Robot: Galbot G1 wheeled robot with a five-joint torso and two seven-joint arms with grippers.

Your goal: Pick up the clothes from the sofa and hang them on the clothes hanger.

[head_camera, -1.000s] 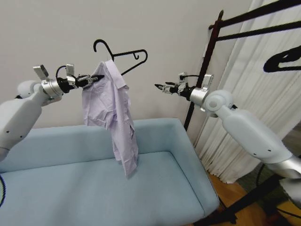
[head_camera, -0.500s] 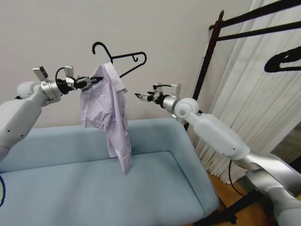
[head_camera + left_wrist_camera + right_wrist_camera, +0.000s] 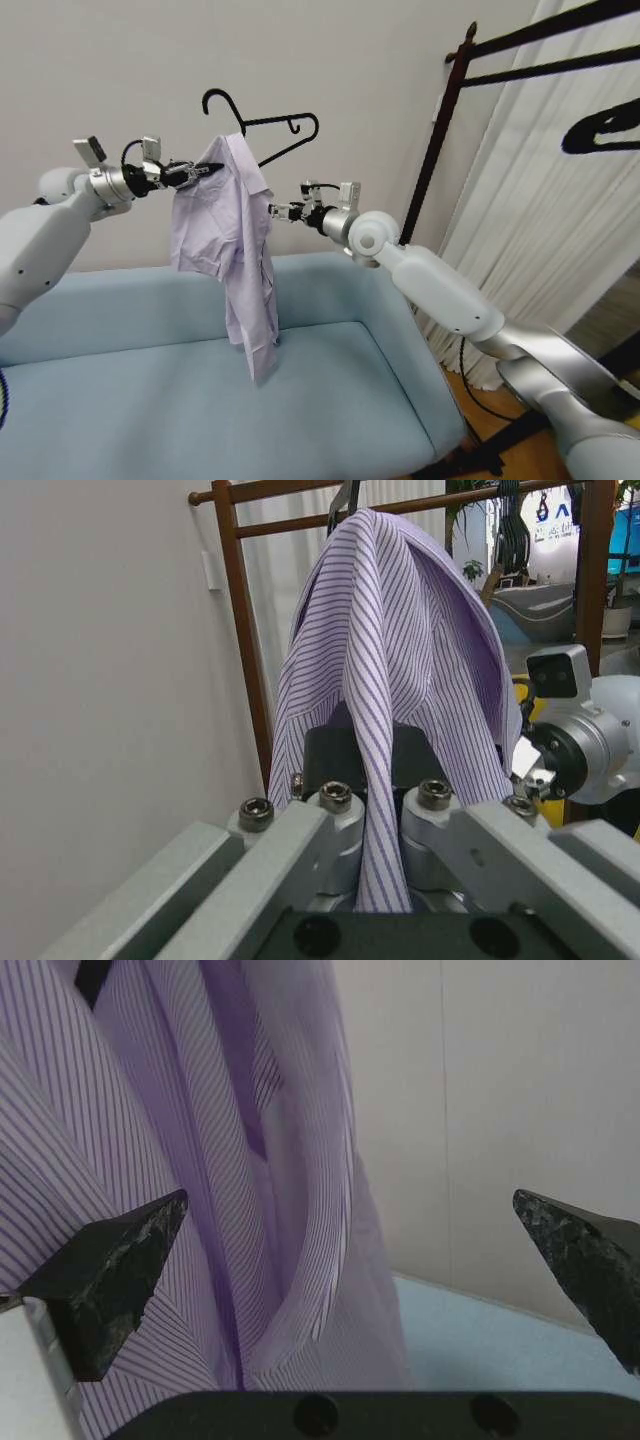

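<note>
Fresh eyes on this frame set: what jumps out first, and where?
A purple-striped shirt hangs mid-air above the pale blue sofa, half on a black hanger, pinched by the left hand. The right hand, open, sits close against the shirt's other side. A dark clothes rack stands to the right of the sofa.
</note>
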